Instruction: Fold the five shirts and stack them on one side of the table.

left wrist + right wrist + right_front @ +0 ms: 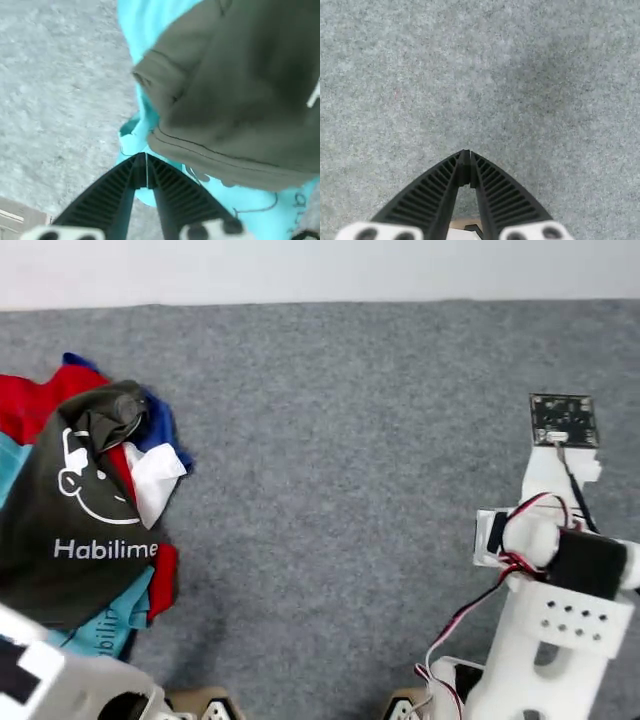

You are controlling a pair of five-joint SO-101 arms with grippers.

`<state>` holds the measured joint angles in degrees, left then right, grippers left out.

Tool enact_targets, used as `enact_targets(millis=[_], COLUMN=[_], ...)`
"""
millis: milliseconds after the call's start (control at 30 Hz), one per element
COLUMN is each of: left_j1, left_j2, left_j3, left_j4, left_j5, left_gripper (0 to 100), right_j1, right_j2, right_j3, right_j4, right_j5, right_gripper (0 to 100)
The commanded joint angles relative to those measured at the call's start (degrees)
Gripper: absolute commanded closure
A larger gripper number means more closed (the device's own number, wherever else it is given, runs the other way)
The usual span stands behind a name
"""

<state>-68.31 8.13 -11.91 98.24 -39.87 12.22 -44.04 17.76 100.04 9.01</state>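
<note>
On the table's (350, 440) left side the shirts (100, 490) lie heaped, dark shirt (60, 550) topmost, its white lettering upright. Left pincer (146, 159) is closed over the turquoise shirt (150, 20). Right pincer (466, 154) is closed above the table.

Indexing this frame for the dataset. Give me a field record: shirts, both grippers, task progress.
shirt pile: one crumpled heap on the left arm's side of the table
top: dark grey shirt with white print
beneath: red shirt, blue shirt, white shirt, cyan shirt
left gripper: shut, tips at the cyan shirt's edge; pinch on cloth unclear
right gripper: shut, above bare grey table cover
progress: nothing folded yet
</note>
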Motion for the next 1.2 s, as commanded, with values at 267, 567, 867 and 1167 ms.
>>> enact_targets(millis=[267, 567, 867, 1167], left_j1=[0.6, 1.8, 3.7, 8.1], left_j2=[4.9, 13.6, 15.9, 11.1], left_j3=[-4.8, -4.9, -4.7, -6.3], left_j4=[-1.1, -7.2, -5.2, 2.2], left_j5=[-3.3, -3.7, -3.8, -3.5], left_gripper=[73, 73, 90, 100], right_j1=[0.5, 0.5, 0.5, 0.5], right_j2=[-0.3, -0.3, -0.2, -0.3], right_j3=[2.6, 2.6, 2.6, 2.6], right_j4=[1.7, 1.8, 1.8, 1.7], right_j5=[0.8, 0.9, 0.9, 0.9], right_gripper=[87.5, 87.6, 87.6, 87.6])
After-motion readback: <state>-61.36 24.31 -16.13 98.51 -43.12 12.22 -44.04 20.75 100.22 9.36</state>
